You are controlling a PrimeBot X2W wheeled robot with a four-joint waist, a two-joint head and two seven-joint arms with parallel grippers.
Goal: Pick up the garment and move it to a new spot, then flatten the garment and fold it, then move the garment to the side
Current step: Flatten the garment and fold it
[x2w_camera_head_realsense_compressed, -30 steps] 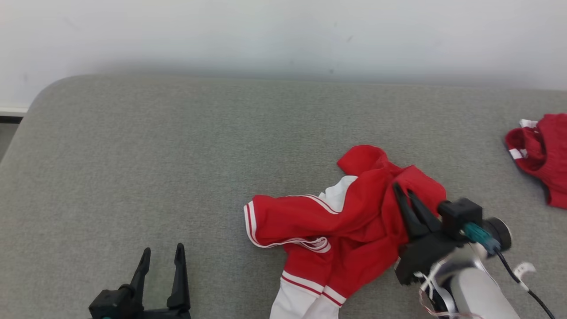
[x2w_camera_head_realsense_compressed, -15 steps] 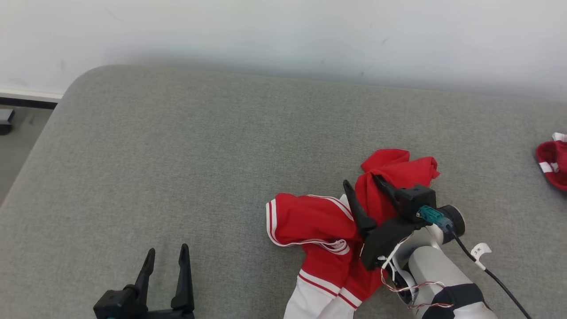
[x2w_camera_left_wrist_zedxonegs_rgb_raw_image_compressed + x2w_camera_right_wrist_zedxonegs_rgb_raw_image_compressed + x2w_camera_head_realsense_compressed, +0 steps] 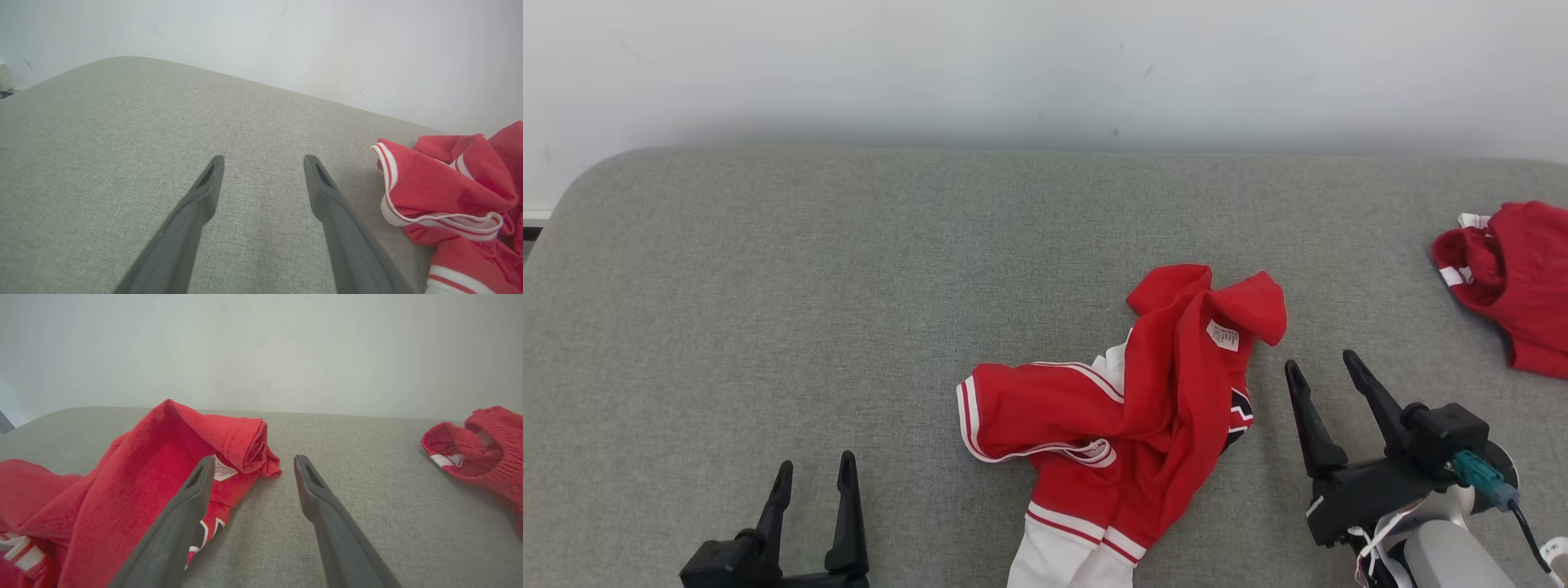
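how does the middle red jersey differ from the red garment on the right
The jersey has white sleeves, striped trim and a white label; the other garment is nearly plain red. The jersey looks larger than the other garment. The jersey lies in the middle of the grey cushion, the other garment far right. Both are red and crumpled.

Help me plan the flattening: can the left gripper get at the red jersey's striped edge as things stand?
Probably yes. The left gripper is open, with just grey fabric cushion between it and the crumpled red-and-white jersey shirt; its striped edge faces that side.
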